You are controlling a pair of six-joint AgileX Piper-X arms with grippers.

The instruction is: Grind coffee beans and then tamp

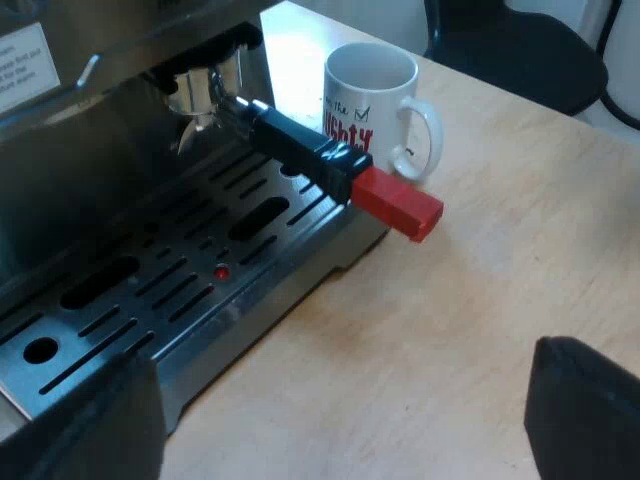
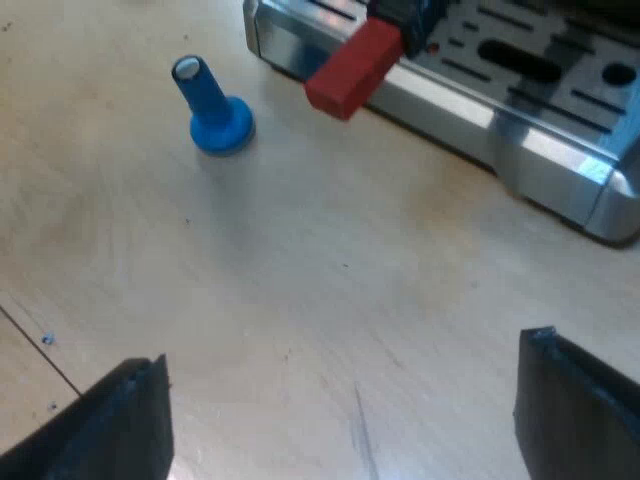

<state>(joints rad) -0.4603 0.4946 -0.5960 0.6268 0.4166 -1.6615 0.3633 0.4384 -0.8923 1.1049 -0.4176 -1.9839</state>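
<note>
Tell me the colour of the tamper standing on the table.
The tamper is blue, its top end pale; the right wrist view shows it best.

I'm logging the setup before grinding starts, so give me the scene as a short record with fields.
holder: locked into the espresso machine's front, red end out
mug: upright on the table, near the red end
tamper: blue, standing on the table, apart from the machine
left gripper: open, empty
right gripper: open, empty
</note>
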